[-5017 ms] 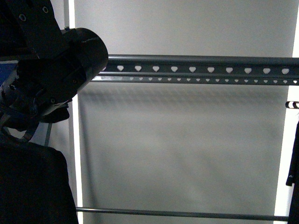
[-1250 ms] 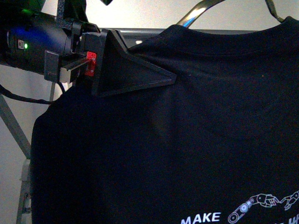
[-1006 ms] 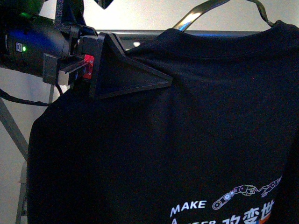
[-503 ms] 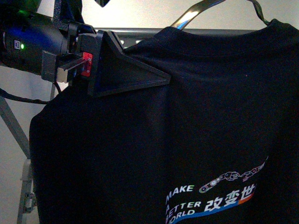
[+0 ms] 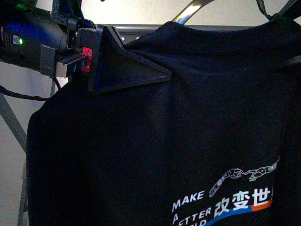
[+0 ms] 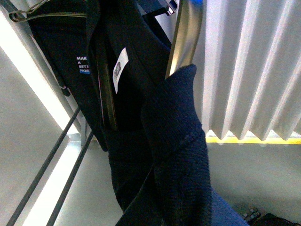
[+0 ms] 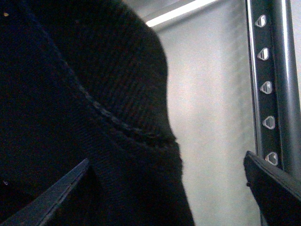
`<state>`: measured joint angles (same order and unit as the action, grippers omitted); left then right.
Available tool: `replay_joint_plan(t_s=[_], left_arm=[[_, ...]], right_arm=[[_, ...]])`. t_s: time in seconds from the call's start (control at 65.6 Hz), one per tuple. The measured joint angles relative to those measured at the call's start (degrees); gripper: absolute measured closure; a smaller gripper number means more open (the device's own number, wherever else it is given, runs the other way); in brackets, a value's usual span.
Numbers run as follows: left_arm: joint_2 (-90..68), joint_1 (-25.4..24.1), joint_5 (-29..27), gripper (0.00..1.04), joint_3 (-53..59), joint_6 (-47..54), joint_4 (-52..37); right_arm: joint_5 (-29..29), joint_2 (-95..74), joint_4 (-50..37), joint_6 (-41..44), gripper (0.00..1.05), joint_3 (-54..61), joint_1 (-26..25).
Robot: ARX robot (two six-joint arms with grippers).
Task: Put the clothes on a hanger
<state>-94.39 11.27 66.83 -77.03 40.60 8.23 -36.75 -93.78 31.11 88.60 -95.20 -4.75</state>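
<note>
Nearest you, the shirt (image 5: pixel 155 141) fills the front view, hanging face-on with the white MAKE A BETTER WORLD print low on the right. Your left gripper (image 5: pixel 141 70) is at the shirt's shoulder on that arm's side, one black triangular finger flat on the fabric. The second finger is hidden, so I can't tell how the jaws stand. For the right gripper (image 7: pixel 167 165), the wrist view shows both fingers wide apart. The shirt collar sits by one finger; the other is clear of cloth, just beside the rack's rail. A shiny metal strip (image 5: pixel 189 13) rises from the collar. Behind the shirt, the rack (image 5: pixel 225 27) rail runs level with the collar, its heart holes visible in the right wrist view. Farthest back is a pleated curtain (image 6: pixel 254 70).
</note>
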Motion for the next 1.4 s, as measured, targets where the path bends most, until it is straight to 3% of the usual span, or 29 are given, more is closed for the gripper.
replay_joint_plan(t_s=[0.366,0.473,0.549,0.976,1.022,1.067,1.113,1.159,1.22,1.281,1.403], left_arm=[[0.0,0.0,-0.8,1.01,0.0,0.0,0.0],[0.0,0.0,0.2,0.83,0.0,0.2,-0.1],[0.2,0.0,0.6,0.71,0.0,0.1,-0.3],[0.5,0.0,0.9,0.07,0.0,0.1,-0.3],[0.5,0.0,0.7,0.05,0.0,0.1,-0.4],[0.8,0.1,-3.8,0.07,2.5,-4.8,-8.1],[0.9,0.1,-15.2,0.07,7.6,-16.9,-25.6],[-0.5,-0.3,-22.4,0.06,9.1,-28.6,-38.7],[-1.5,-1.2,-30.5,0.07,8.8,-39.5,-46.6],[-1.7,-2.6,-35.9,0.07,7.5,-47.9,-49.0],[-1.6,-5.5,-47.0,0.07,4.3,-55.4,-46.4]], right_arm=[[-0.7,-0.3,-3.5,1.1,0.74,4.8,-0.7],[-2.1,-0.2,-4.8,1.8,0.89,7.1,-1.8],[-2.5,0.1,-5.9,3.1,0.92,8.7,-2.5],[-2.8,1.5,-7.6,5.7,0.95,16.9,-5.6],[-2.7,1.5,-7.7,6.0,0.95,17.6,-5.9],[-2.6,1.5,-7.8,6.4,0.95,18.3,-6.2],[-2.3,1.5,-8.1,7.0,0.95,19.3,-6.6],[-2.4,1.5,-8.1,7.3,0.95,19.8,-7.0],[-2.3,1.6,-8.1,7.6,0.95,20.1,-7.4],[-2.3,1.6,-8.0,7.6,0.95,20.2,-7.9],[-2.3,1.6,-7.5,6.8,0.95,20.6,-9.0]])
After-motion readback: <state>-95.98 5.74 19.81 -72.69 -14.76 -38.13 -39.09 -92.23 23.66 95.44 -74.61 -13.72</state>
